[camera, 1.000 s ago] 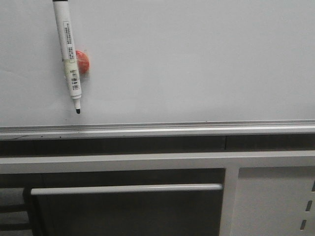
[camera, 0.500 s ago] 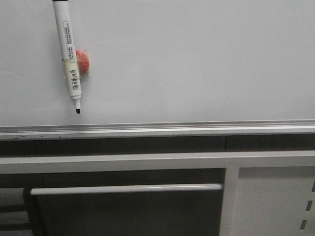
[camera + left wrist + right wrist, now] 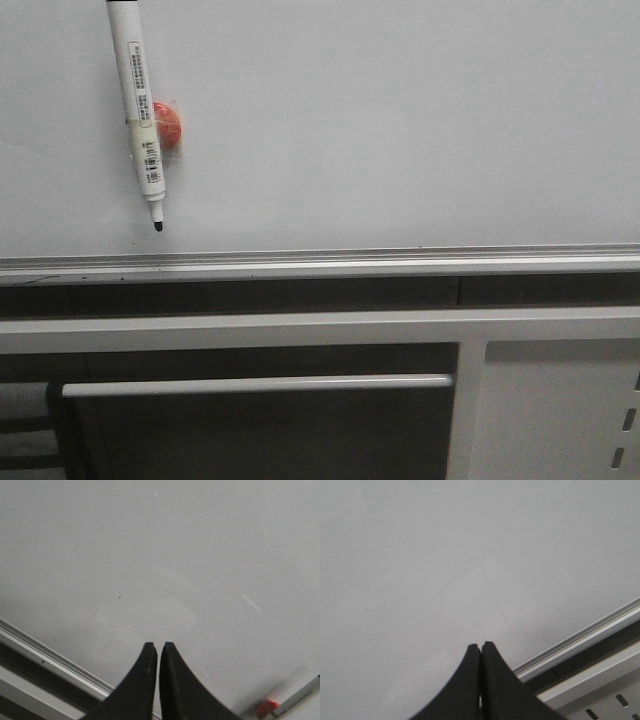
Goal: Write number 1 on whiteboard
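Whiteboard (image 3: 400,130) is showing no "1" yet, so the whole task is still to do. Marker (image 3: 138,110) is hanging tip-down near board's left edge, by an orange magnet (image 3: 168,125), above the rail. Left gripper (image 3: 158,652) & right gripper (image 3: 480,650) are both sitting pressed together, empty, away from marker.

Office or classroom: whiteboard (image 3: 400,120), marker (image 3: 140,120), white cabinet (image 3: 550,400).
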### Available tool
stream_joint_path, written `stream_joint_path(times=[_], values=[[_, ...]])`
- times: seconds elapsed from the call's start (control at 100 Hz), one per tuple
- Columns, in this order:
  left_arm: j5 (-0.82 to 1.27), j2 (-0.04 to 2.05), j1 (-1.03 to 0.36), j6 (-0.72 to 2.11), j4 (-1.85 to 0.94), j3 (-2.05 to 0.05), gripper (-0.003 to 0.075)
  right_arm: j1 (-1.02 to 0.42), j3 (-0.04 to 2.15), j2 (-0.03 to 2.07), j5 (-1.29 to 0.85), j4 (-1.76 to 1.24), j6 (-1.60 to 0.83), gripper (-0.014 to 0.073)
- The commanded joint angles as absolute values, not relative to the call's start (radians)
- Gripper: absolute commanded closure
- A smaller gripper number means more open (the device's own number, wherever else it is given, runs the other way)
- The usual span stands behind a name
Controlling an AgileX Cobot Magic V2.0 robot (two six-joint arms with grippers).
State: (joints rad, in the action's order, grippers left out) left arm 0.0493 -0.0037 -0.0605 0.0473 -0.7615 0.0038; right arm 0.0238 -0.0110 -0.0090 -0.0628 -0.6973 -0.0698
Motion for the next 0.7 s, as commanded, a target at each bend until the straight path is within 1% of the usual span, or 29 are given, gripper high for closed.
stream_joint_path(times=[0.0,0.19,0.34,0.48,0.62,0.69], values=[[0.060,-0.025,-0.061,0.046,-0.780,-0.009,0.0741,0.033,0.001,-0.022,-0.053,-0.718,-0.074,0.0656],[0.243,0.026,-0.061,0.077,-0.613,-0.194,0.0741,0.033,0.114,0.059,-0.190,-0.658,-0.125,0.0654],[0.400,0.146,-0.061,0.311,-0.619,-0.330,0.0741,0.033,0.222,0.191,-0.255,-0.642,-0.177,0.0654],[0.465,0.269,-0.061,0.469,-0.741,-0.386,0.0740,0.033,0.296,0.311,-0.316,-0.642,-0.184,0.0657],[0.515,0.375,-0.061,0.714,-0.968,-0.407,0.0740,0.033,0.343,0.379,-0.357,-0.642,-0.202,0.0653],[0.538,0.420,-0.061,0.850,-1.105,-0.407,0.0727,0.033,0.357,0.384,-0.366,-0.644,-0.223,0.0617]])
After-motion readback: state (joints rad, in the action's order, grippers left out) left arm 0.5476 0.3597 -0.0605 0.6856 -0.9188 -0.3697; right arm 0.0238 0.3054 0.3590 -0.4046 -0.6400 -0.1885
